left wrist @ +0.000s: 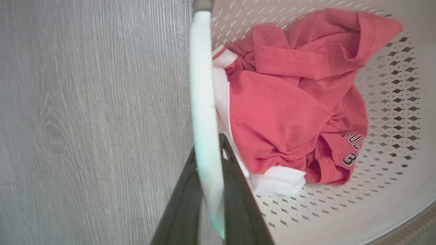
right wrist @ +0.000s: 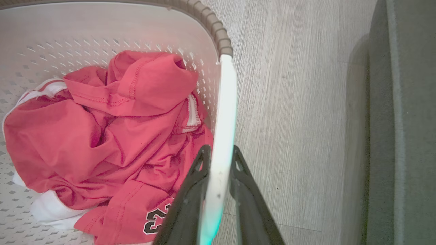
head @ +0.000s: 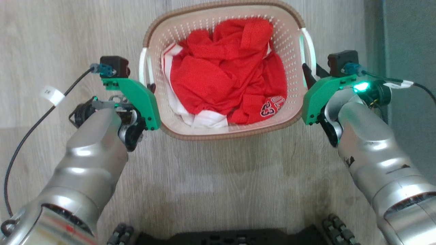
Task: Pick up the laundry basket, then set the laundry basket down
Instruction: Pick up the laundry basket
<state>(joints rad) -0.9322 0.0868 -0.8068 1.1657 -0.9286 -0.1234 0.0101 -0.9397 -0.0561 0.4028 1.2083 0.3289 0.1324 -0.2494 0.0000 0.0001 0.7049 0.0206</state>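
The laundry basket (head: 224, 136), cream with perforated walls and a brown woven rim, sits centred at the top of the head view with red clothes (head: 224, 78) inside. My left gripper (head: 151, 87) is shut on its white left handle (head: 143, 68). My right gripper (head: 308, 69) is shut on the white right handle (head: 310, 44). In the left wrist view the two dark fingers of the left gripper (left wrist: 208, 146) clamp the handle (left wrist: 202, 85) beside the clothes (left wrist: 282, 112). The right wrist view shows the right gripper (right wrist: 220, 149) pinching its handle (right wrist: 226, 102). Whether the basket touches the floor I cannot tell.
Pale grey wood-grain floor (head: 221, 190) surrounds the basket. A dark grey upright surface (head: 408, 34) runs along the right, close to my right arm, and also shows as the grey surface (right wrist: 402, 102) in the right wrist view. My black base (head: 224, 236) lies at the bottom edge.
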